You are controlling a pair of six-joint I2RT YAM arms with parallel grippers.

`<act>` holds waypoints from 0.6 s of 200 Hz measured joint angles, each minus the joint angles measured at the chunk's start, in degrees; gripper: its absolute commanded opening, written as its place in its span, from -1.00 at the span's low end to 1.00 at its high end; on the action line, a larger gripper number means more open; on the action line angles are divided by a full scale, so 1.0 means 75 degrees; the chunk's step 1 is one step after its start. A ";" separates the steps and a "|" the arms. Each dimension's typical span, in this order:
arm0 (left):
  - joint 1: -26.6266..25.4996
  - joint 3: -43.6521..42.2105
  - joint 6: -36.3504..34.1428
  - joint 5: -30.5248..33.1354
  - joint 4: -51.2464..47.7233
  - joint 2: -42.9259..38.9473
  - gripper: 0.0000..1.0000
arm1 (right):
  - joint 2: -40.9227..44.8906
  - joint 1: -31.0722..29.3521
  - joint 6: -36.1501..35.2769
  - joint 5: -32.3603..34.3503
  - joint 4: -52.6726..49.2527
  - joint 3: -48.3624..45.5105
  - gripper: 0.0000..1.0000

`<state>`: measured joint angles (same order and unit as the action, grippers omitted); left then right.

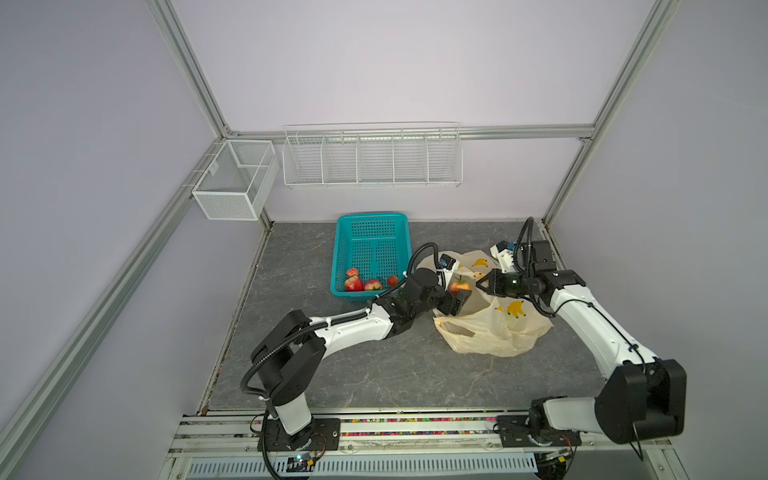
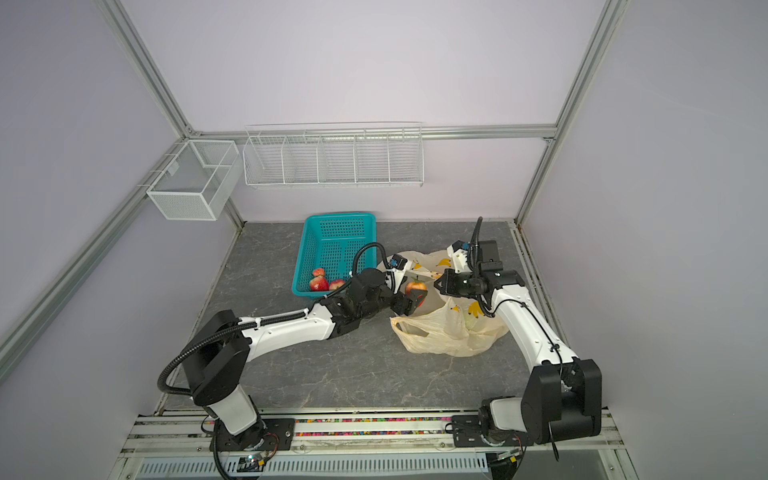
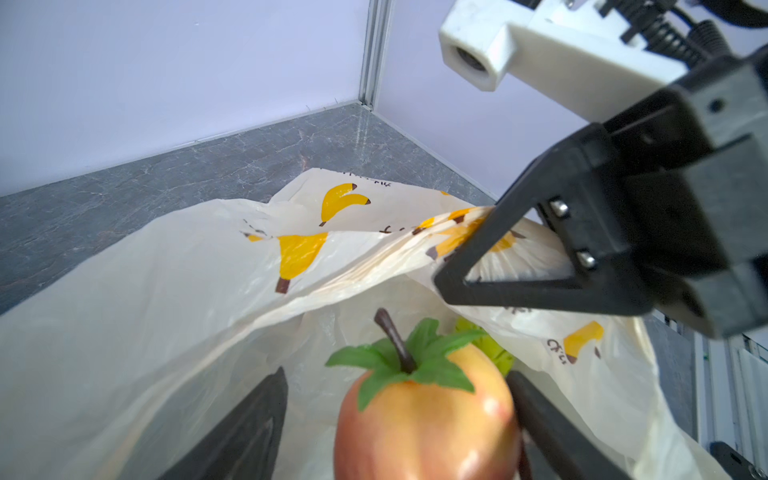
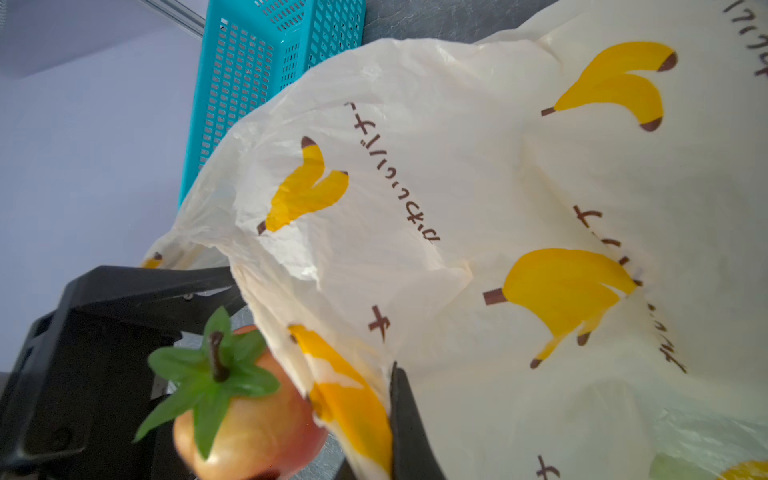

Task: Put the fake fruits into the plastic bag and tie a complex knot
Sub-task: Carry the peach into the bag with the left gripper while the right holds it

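Note:
The plastic bag (image 1: 490, 332) (image 2: 449, 336) lies open on the grey table, pale yellow with banana prints. My right gripper (image 1: 478, 284) (image 2: 436, 282) (image 3: 461, 266) is shut on the bag's upper rim and holds the mouth up. My left gripper (image 1: 460, 291) (image 2: 415, 293) (image 3: 399, 386) stands open at the mouth. Between its jaws sits a red-orange fake fruit (image 1: 459, 286) (image 3: 428, 419) (image 4: 249, 432) with green leaves; it touches one finger, with a gap to the other. A yellow-green fruit (image 3: 490, 345) lies deeper in the bag. Several red fruits (image 1: 361, 284) (image 2: 326, 283) lie in the teal basket.
The teal perforated basket (image 1: 371, 217) (image 2: 340, 217) (image 4: 249, 83) stands just left of the bag, behind my left arm. One white wire basket hangs on the back frame, another on the left wall's frame. The bag lies near the table's right wall.

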<state>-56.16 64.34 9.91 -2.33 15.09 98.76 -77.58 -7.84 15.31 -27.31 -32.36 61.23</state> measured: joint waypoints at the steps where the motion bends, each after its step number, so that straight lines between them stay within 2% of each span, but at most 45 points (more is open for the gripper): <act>1: 0.0000 0.0000 -0.0003 0.0000 -0.0003 -0.0003 0.59 | 0.0000 -0.0003 0.0000 0.0000 0.0000 0.0000 -0.86; 25: 0.0000 0.0006 -0.0061 -0.0050 -0.0006 0.0023 0.50 | -0.0006 -0.0003 0.0015 -0.0020 0.0015 0.0000 -0.86; 45: 0.0000 0.0189 -0.0047 -0.0076 0.0079 0.0495 0.49 | -0.0020 -0.0003 0.0044 -0.0082 0.0041 0.0000 -0.86; 87: 0.0003 0.0609 -0.0012 -0.0035 0.0119 0.1868 0.68 | -0.0041 -0.0017 0.0128 -0.0108 0.0085 0.0000 -0.86; 120: 0.0003 0.0799 0.0169 -0.0035 0.0294 0.2264 0.95 | -0.0111 -0.0017 0.0131 -0.0108 0.0125 0.0000 -0.86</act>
<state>-56.14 70.32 11.18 -2.59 17.30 115.74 -78.41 -7.97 16.29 -28.12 -31.42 61.23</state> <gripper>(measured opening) 0.922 0.069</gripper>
